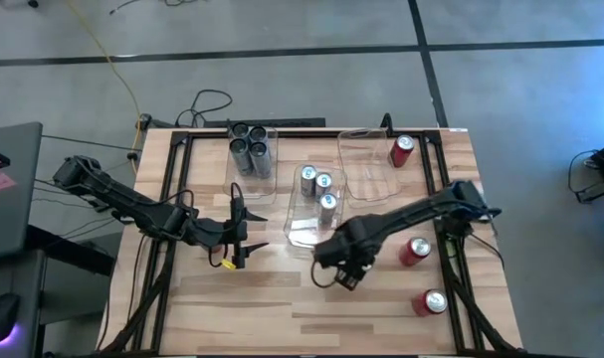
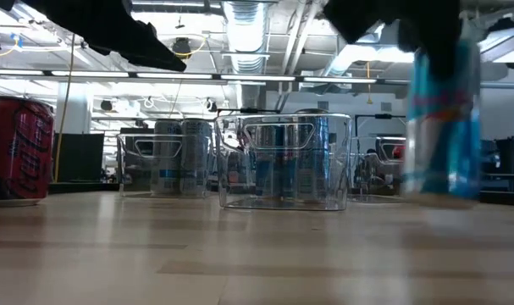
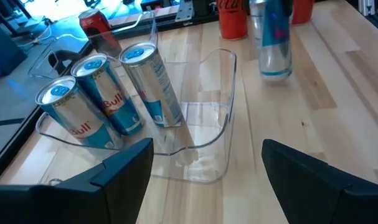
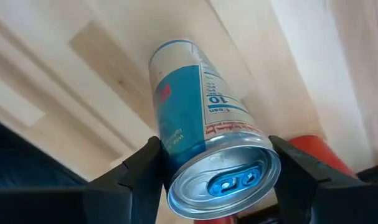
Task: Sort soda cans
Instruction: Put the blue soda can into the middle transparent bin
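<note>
While the left gripper point(image 1: 244, 231) gapes empty, right gripper point(image 4: 217, 168) jaws clamp a half-hidden silver-blue can point(image 4: 201, 124).

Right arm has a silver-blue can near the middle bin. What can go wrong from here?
1. The right gripper holds the silver-blue can only near its top rim; it may swing or slip.
2. The middle bin already holds three cans at its far end; a low approach could clip the bin's wall.
3. The left gripper, open, waits beside that bin; the arms could meet.
</note>
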`<state>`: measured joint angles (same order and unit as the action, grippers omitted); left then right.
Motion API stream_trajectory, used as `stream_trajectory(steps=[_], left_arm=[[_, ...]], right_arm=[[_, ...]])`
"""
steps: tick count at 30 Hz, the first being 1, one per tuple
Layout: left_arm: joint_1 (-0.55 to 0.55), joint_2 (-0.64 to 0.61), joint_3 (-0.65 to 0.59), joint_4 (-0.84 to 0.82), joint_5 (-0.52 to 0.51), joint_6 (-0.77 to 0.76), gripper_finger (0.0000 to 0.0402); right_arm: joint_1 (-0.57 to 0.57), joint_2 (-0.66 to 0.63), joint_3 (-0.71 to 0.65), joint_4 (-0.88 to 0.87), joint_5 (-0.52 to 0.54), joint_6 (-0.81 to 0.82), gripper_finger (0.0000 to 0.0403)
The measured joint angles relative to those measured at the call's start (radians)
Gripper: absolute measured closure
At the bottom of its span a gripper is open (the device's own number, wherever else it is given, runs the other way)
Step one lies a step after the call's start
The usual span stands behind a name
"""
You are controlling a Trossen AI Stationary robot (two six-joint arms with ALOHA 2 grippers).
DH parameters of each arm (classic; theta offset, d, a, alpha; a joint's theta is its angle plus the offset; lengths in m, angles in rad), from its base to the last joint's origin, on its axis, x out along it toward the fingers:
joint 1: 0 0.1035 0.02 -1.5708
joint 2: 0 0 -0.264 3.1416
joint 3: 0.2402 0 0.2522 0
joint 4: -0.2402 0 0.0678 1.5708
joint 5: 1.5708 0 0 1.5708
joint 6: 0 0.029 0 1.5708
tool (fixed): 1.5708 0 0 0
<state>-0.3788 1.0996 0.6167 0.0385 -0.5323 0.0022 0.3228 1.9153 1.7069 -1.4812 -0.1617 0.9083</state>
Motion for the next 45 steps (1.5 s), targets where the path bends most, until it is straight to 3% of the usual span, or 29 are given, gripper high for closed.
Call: stream_trajectory(steps=[19, 45], left_arm=[[0.0, 0.0, 0.0, -0.031, 0.004, -0.025, 0.0104], [-0.003, 0.0, 0.0, 0.012, 0.013, -0.022, 0.0104]], right_arm=[[-0.029, 0.034, 0.0, 0.054, 0.02, -0.06, 0.01], [0.012, 0.033, 0.0, 0.015, 0.027, 0.007, 0.0097]])
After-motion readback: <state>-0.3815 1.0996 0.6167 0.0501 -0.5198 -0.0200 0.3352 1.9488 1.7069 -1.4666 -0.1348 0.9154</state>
